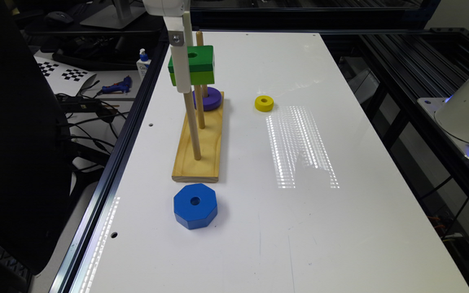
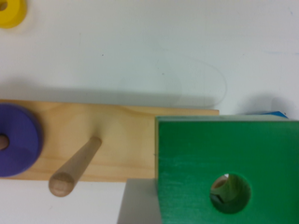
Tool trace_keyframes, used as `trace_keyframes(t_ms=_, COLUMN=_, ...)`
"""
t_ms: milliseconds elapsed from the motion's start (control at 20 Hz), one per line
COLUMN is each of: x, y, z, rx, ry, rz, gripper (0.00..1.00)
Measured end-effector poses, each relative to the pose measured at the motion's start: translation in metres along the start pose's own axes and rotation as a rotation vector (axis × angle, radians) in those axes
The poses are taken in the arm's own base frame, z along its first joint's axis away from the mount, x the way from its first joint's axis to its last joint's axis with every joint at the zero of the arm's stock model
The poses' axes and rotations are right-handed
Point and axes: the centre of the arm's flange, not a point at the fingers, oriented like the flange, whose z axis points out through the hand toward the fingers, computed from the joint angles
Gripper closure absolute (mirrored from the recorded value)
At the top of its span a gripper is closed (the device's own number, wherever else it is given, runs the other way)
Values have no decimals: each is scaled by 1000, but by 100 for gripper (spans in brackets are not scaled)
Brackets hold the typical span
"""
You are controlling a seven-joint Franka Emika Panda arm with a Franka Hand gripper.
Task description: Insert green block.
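A blue octagon point(image 1: 195, 211) lies nearest on the white table point(image 1: 340, 228). Beyond, above the wooden peg base point(image 1: 202, 150), the gripper point(image 1: 183, 69) clamps the green block point(image 1: 191, 65) by its sides, hole over the nearest peg point(image 1: 191, 122). The block looks rigid, light and smooth, best held by opposite flat sides.

The robot's arm comes down from 12 o'clock in the exterior view, its white wrist housing cut off by the frame edge. Below it the end effector point(image 1: 191, 67) hangs straight down, raised well above the surface. One white finger point(image 1: 181, 61) stands vertical, pressed flat against the near side of the green block point(image 1: 196, 61), which it carries clear of the surface.
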Motion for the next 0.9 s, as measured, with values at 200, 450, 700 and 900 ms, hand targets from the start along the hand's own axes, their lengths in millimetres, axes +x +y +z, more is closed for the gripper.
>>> trace_keyframes(t_ms=200, x=1, y=0, z=6, rx=-3, ry=-2, rz=1, gripper=100)
trace_keyframes(t_ms=450, x=1, y=0, z=6, rx=-3, ry=-2, rz=1, gripper=100)
trace_keyframes(t_ms=700, x=1, y=0, z=6, rx=-3, ry=-2, rz=1, gripper=100)
trace_keyframes(t_ms=900, x=1, y=0, z=6, rx=-3, ry=-2, rz=1, gripper=100)
